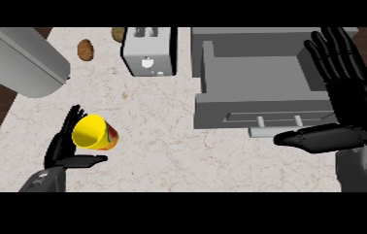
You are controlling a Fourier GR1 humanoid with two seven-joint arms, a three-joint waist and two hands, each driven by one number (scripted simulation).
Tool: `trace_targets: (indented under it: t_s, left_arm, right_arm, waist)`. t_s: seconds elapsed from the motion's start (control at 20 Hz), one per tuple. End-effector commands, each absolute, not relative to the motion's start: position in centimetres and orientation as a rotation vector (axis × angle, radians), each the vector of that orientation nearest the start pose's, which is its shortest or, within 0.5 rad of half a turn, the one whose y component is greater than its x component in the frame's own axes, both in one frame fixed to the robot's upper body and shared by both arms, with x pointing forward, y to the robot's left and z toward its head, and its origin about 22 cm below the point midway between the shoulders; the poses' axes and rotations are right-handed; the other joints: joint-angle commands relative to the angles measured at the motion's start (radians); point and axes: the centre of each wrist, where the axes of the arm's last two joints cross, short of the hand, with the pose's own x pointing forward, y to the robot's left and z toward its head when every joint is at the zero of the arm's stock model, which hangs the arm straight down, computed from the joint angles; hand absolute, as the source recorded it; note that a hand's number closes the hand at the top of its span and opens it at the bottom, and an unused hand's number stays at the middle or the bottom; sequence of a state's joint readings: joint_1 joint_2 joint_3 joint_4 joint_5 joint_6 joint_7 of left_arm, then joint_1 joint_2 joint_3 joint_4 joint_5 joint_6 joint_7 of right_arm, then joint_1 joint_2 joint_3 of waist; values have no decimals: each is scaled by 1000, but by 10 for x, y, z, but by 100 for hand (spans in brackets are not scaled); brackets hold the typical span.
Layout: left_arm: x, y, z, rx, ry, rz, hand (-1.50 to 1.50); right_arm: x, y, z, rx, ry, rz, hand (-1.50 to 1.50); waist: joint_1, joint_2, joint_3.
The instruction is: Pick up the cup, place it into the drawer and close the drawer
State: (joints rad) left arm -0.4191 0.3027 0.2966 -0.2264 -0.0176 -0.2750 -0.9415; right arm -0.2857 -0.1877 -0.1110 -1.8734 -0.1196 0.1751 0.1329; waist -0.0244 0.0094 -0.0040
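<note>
A yellow cup with a red and green pattern stands upright on the counter at the lower left, its mouth facing up. My left hand is open right beside it, fingers straight up along the cup's left side and thumb out below it. The grey drawer stands pulled open at the upper right, its inside bare, its front with a handle toward me. My right hand is open over the drawer's right edge, fingers straight up, thumb pointing left below the drawer front.
A silver toaster stands at the back centre. Two brown potatoes lie left of it. A large grey cylinder lies at the upper left. The marbled counter spreads between cup and drawer.
</note>
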Motion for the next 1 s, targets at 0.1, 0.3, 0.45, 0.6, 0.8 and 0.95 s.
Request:
trace_targets:
  t_s: [0.1,0.3,0.45,0.6,0.8,0.95]
  left_arm:
    - [246,346,-146,-52,-1693,41,-150]
    - [245,343,-148,-113,-1715,45,-150]
    - [253,342,-143,-123,-1695,43,-150]
    - [271,346,-130,-222,-1685,55,-150]
    - [258,325,-146,-355,-1740,82,150]
    - [280,314,-132,-127,-1889,20,150]
  right_arm:
    - [274,-253,141,66,-2011,256,-150]
    - [277,-249,148,77,-2001,269,-150]
    - [266,-265,160,67,-1991,280,-150]
    - [274,-254,143,63,-1990,284,-150]
    - [271,-255,139,71,-1994,289,-150]
    - [272,-263,148,52,-1978,271,-150]
  waist:
    - [1,1,0]
    - [-2,4,-1]
    - [-7,1,0]
    - [-7,5,-1]
    - [-2,4,-1]
    - [-7,2,0]
